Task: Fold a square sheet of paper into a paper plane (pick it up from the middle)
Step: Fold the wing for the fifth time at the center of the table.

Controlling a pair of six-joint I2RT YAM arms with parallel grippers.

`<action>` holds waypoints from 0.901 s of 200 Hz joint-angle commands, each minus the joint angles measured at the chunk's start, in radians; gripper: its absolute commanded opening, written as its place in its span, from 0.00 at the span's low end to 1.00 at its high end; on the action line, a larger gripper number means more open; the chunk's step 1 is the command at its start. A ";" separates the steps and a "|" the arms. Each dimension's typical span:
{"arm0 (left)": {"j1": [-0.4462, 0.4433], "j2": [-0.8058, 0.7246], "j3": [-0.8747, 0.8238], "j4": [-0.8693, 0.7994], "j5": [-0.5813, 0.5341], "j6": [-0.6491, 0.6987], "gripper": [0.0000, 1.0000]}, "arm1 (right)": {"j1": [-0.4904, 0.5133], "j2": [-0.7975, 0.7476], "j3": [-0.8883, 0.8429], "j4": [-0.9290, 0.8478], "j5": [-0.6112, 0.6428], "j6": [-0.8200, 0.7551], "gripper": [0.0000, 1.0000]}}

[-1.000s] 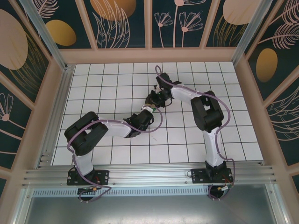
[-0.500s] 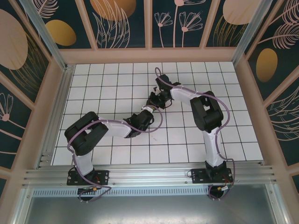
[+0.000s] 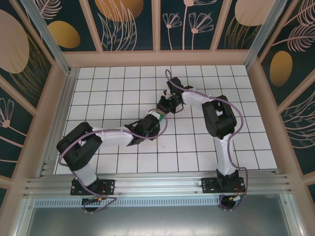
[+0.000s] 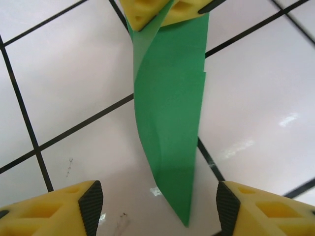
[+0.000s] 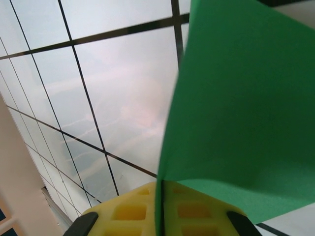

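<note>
Paper plane (perhaps unfinished), in right claw, left claw parted

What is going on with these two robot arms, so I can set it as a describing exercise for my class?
The two arms meet over the middle of the white tiled table. The right gripper is shut on one end of a piece of green paper that is folded into a narrow, pointed dart shape. The left gripper is open, with a finger on either side of the pointed end, neither touching it. So only the right arm holds the paper at this moment.
</note>
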 commanded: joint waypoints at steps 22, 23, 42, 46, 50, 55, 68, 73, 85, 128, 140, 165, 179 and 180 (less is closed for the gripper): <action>0.031 -0.088 -0.042 -0.008 0.089 -0.115 0.69 | -0.016 -0.006 -0.034 0.043 -0.032 -0.058 0.09; 0.033 -0.089 -0.044 -0.007 0.091 -0.117 0.69 | -0.016 -0.006 -0.035 0.044 -0.033 -0.058 0.09; 0.060 -0.142 -0.083 0.028 0.128 -0.180 0.74 | -0.019 -0.019 -0.057 0.075 -0.051 -0.054 0.10; 0.067 -0.154 -0.093 0.038 0.140 -0.194 0.75 | -0.019 -0.023 -0.063 0.083 -0.058 -0.055 0.09; 0.074 -0.168 -0.102 0.049 0.152 -0.210 0.76 | -0.018 -0.027 -0.070 0.093 -0.063 -0.055 0.10; 0.089 -0.185 -0.118 0.067 0.171 -0.233 0.77 | -0.021 -0.032 -0.079 0.103 -0.068 -0.053 0.10; 0.131 -0.228 -0.161 0.122 0.241 -0.293 0.80 | -0.024 -0.044 -0.103 0.136 -0.087 -0.052 0.10; 0.144 -0.244 -0.178 0.144 0.262 -0.317 0.81 | -0.025 -0.050 -0.111 0.151 -0.094 -0.052 0.10; 0.177 -0.274 -0.215 0.196 0.311 -0.375 0.82 | -0.031 -0.065 -0.136 0.188 -0.113 -0.060 0.10; 0.250 -0.313 -0.323 0.402 0.467 -0.550 0.83 | -0.060 -0.089 -0.207 0.284 -0.161 -0.110 0.10; 0.261 -0.301 -0.357 0.485 0.501 -0.596 0.82 | -0.070 -0.098 -0.233 0.324 -0.186 -0.106 0.09; 0.266 -0.230 -0.358 0.567 0.567 -0.630 0.75 | -0.077 -0.111 -0.266 0.382 -0.224 -0.100 0.09; 0.264 -0.193 -0.348 0.603 0.603 -0.643 0.72 | -0.079 -0.123 -0.283 0.407 -0.234 -0.104 0.09; 0.265 -0.190 -0.347 0.606 0.606 -0.643 0.72 | -0.079 -0.123 -0.286 0.408 -0.234 -0.103 0.09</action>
